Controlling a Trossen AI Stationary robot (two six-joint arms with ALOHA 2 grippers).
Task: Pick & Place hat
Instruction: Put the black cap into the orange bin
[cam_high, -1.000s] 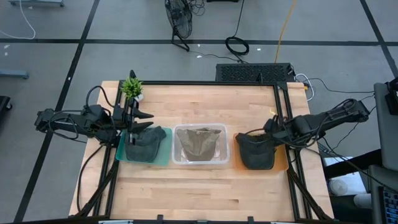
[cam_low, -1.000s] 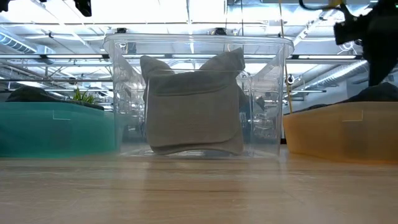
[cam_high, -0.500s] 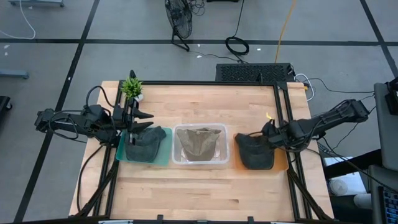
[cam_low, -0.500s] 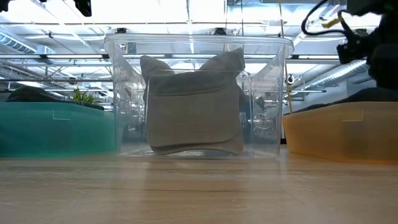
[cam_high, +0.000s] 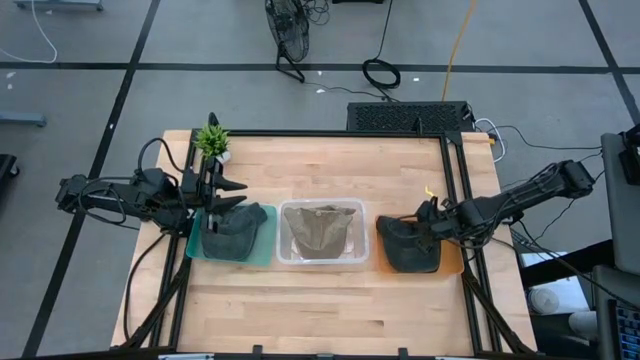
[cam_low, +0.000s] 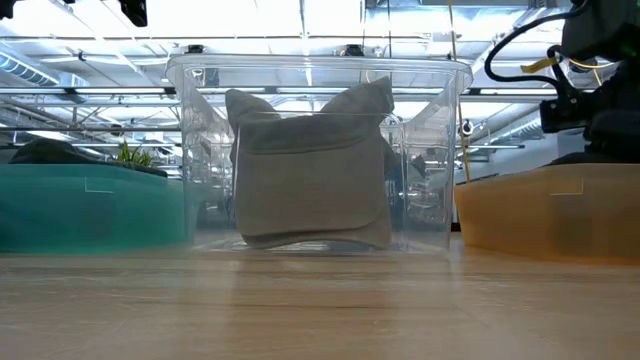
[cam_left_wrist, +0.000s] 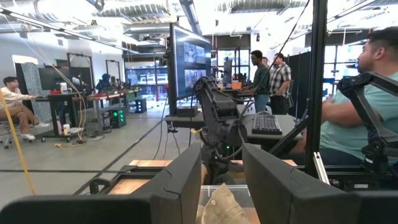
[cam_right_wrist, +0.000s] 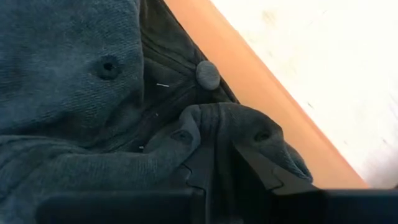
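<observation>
The wooden worktop (cam_high: 320, 300) is seen whole only from above, where three bins are lined up across its middle: a teal bin (cam_high: 232, 246) on the left, a clear bin (cam_high: 322, 260) in the centre and an orange bin (cam_high: 452, 262) on the right, each just beside its neighbour. A dark hat (cam_high: 236, 228) is held by the teal bin, a tan hat (cam_high: 320, 232) by the clear one, and a second dark hat (cam_high: 408, 244) by the orange one. At table height the tan hat is shown standing upright behind the clear wall, while the two dark hats are barely seen over their rims. A small potted plant (cam_high: 212, 140) is set near the far left corner.

The right gripper (cam_high: 428, 222) is lowered onto the dark hat in the orange bin; in its wrist view its fingers (cam_right_wrist: 249, 163) are seen nearly closed, astride a fold of the hat's fabric close to the bin's wall. The left gripper (cam_high: 232, 194) is held above the far edge of the teal bin, its fingers (cam_left_wrist: 180, 186) spread and holding nothing.

The near half of the worktop is left bare, as is the strip beyond the bins. People at desks are seen in the room behind, through the left wrist view only.
</observation>
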